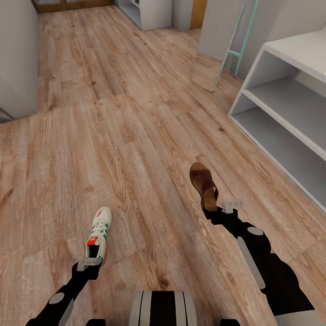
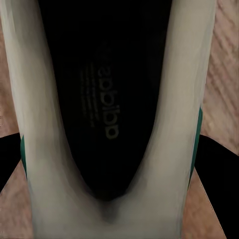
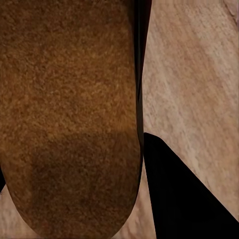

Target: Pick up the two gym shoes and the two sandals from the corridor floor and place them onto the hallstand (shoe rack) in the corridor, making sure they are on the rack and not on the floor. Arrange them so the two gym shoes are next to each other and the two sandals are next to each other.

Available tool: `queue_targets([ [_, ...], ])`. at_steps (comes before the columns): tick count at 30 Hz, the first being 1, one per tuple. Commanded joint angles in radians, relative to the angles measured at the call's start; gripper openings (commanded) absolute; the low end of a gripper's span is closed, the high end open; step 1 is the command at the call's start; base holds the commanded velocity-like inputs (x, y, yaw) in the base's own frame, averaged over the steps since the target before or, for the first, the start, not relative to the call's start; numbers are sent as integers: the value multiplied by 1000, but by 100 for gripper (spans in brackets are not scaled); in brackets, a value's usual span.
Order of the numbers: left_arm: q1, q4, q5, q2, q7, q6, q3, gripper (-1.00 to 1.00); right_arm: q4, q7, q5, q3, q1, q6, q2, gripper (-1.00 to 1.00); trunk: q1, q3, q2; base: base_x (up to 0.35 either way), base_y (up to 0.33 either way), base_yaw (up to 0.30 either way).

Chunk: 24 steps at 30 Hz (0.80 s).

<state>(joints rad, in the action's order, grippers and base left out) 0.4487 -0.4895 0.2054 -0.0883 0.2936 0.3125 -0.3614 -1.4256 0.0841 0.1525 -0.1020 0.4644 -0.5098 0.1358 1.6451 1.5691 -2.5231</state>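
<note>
Both arms are carrying shoes above the light brown wood-plank floor [image 1: 113, 136]. Left pincer [image 1: 89, 264] is pinching the heel of a cream lace-up sneaker w/ green stripes [image 1: 98, 233]; right pincer [image 1: 220, 209] is pinching the heel end of a dark brown leather sandal w/ suede-like tan footbed [image 1: 203, 183]. Judging next: approach the pale grey open-shelf rack [image 1: 290, 136], which is to the right of the sandal, keeping the soles level & grip firm, as the rigid heels could pivot.

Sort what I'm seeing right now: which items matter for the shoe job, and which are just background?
Job:
- gym shoe, held at its heel by the left gripper
- sandal, held by the right gripper
- hallstand, shelves bare where visible
- corridor floor

Background:
- teal-framed mirror
- grey cabinet
</note>
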Motion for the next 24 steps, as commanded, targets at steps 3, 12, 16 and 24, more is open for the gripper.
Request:
queue_targets([
  [3, 1, 1, 11, 1, 8, 4, -8, -100, -1, -4, 10, -1, 0, -5, 1, -100, -1, -11, 1, 0, 0, 0],
  [12, 1, 0, 10, 0, 7, 4, -10, -100, -1, -3, 10, -1, 0, -6, 1, -100, -5, -46, 3, 0, 0, 0],
  [16, 1, 1, 6, -3, 6, 4, -12, -100, 0, -3, 10, -2, 0, -5, 1, -100, -7, -61, 4, 0, 0, 0],
  [24, 1, 2, 9, -3, 6, 4, -10, -100, 0, -1, 10, -3, 0, -4, 2, -100, -11, -92, 5, 0, 0, 0],
])
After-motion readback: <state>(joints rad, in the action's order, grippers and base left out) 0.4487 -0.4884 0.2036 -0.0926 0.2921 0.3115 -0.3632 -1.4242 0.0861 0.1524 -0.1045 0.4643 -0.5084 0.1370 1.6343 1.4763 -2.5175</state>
